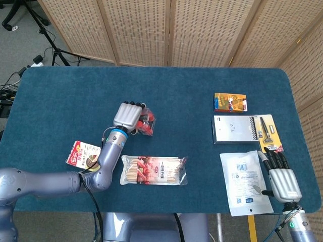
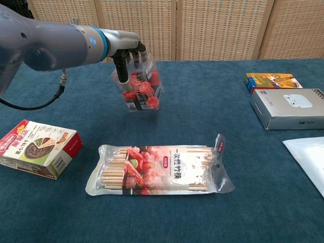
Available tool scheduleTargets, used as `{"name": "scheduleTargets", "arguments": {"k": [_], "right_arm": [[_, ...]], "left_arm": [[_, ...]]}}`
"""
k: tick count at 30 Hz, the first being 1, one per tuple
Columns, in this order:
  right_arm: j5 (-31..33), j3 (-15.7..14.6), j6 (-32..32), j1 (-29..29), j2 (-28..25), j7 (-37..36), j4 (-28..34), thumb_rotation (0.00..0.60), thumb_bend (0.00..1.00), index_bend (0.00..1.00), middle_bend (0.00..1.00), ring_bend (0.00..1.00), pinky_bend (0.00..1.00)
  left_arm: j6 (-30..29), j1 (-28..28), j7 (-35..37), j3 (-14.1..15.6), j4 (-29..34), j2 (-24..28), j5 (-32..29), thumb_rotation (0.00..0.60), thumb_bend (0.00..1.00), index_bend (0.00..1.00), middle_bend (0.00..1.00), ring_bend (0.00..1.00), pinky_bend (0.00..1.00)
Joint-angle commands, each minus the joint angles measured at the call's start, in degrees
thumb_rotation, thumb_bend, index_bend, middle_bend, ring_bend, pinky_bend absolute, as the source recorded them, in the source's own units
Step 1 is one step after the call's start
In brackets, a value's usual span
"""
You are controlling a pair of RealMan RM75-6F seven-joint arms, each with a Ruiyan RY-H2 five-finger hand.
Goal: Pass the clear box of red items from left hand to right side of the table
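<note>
- The left hand [image 1: 128,115] is gripping the clear box [image 2: 139,87] from the left, with its fingers wrapped around the top. The box is full of little red things.
- The box is hanging in the air above the blue bench [image 1: 166,96], a bit left of the middle. It is tilting a little, with its long side pointing down.
- Just in front of it, a flat packet of sticks [image 2: 159,170] is lying on the bench, and a snack box [image 2: 38,148] is sitting further left.
- To the right, an orange box [image 1: 230,102], a grey box [image 1: 234,129] and a white pouch [image 1: 244,182] are lying close together.
- The right hand [image 1: 281,177] is waiting at the near right edge, well apart from the clear box. It is holding nothing, and its fingers are held out straight in the air just right of the pouch.
- The clear box is still far to the left of the right hand, so I think it needs to travel right, across the middle, before the right hand can take it.
</note>
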State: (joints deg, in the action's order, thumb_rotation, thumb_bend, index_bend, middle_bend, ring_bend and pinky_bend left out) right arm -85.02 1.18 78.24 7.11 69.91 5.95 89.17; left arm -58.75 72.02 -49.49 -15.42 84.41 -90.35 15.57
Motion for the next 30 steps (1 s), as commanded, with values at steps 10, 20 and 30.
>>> {"name": "scheduleTargets", "arguments": {"k": [10,20,30], "right_arm": [[0.4,0.4,0.2,-0.1,-0.5,-2.1,-0.4,0.600,0.09,0.00,0.00,0.00,0.00],[0.2,0.4,0.5,-0.2,-0.5,-2.2,-0.3,0.600,0.09,0.00,0.00,0.00,0.00],[0.1,0.4,0.6,-0.2,-0.4,-2.2,-0.4,0.600,0.09,0.00,0.00,0.00,0.00]], "left_arm": [[0.3,3.4,-4.8,-2.3,-3.6,-4.3,-8.9,0.600,0.40,0.61,0.22,0.26,0.28],[4.3,2.4,-0.3,-3.4,-6.2,-6.0,-7.4,0.600,0.33,0.36,0.01,0.23,0.28],[6.4,1.8,2.6,-3.2,-6.3,-6.5,-5.1,0.600,0.29,0.20,0.00,0.17,0.25]]}}
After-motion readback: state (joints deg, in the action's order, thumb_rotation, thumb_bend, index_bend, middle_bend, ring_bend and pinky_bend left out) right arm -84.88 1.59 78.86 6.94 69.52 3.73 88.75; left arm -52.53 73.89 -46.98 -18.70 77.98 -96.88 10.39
